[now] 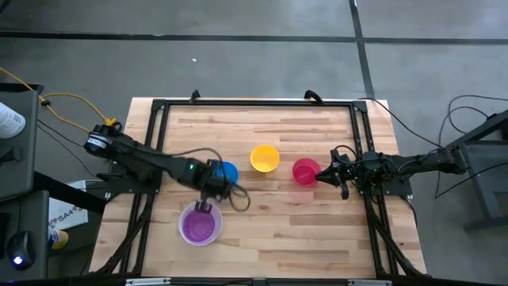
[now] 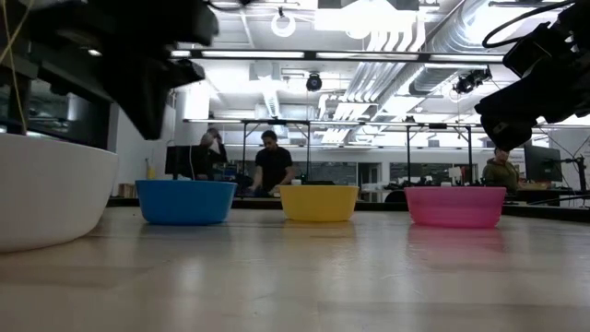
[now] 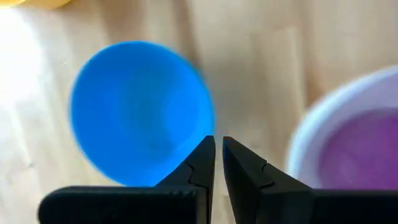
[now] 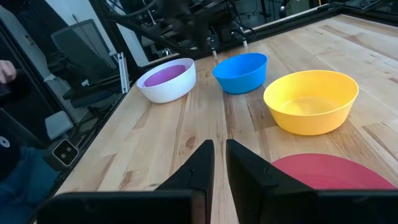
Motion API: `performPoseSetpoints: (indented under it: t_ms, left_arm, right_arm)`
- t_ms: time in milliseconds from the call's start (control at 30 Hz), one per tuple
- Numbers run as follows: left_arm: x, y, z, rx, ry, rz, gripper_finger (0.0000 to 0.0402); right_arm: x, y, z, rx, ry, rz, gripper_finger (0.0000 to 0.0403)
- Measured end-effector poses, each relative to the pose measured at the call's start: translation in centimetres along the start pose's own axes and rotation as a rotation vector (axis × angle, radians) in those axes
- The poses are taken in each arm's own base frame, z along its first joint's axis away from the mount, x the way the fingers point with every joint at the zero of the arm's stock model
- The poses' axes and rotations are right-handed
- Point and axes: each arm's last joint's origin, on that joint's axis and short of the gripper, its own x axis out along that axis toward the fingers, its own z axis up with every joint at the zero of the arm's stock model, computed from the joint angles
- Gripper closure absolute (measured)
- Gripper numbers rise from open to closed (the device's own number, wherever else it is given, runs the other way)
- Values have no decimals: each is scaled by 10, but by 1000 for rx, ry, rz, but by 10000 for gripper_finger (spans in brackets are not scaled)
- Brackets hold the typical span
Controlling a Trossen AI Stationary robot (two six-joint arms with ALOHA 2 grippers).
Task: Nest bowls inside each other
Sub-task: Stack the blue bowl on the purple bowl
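1. Bowls: purple already sits inside white bowl (image 1: 200, 225) near the bench's front edge; blue bowl (image 1: 228, 171), yellow bowl (image 1: 264, 158), pink bowl (image 1: 305, 171) line mid-bench.
2. I judge them light, stiff, slick; pinch a rim.
3. Left gripper (image 3: 218, 152) hovers by blue, jaws nearly shut, empty; right gripper (image 4: 220, 155), likewise narrow, beside pink.
4. Low view hides the purple one.

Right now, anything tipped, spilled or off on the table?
Nothing stands out. The purple bowl already sits inside the white bowl; the blue bowl, yellow bowl and pink-red bowl stand upright, apart and empty.
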Motion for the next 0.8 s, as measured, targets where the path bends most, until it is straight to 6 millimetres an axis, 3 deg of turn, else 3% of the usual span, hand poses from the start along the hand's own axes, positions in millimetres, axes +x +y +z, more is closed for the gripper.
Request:
performPoseSetpoints:
  t_ms: [200,400,800]
  left_arm:
    - [6,43,2,-151,-5,43,370]
    - [10,72,1,-389,-32,68,371]
    - [11,82,1,-570,-54,77,371]
  right_arm:
    - [0,0,0,0,0,0,367]
    - [0,0,0,0,0,0,367]
    - [0,0,0,0,0,0,367]
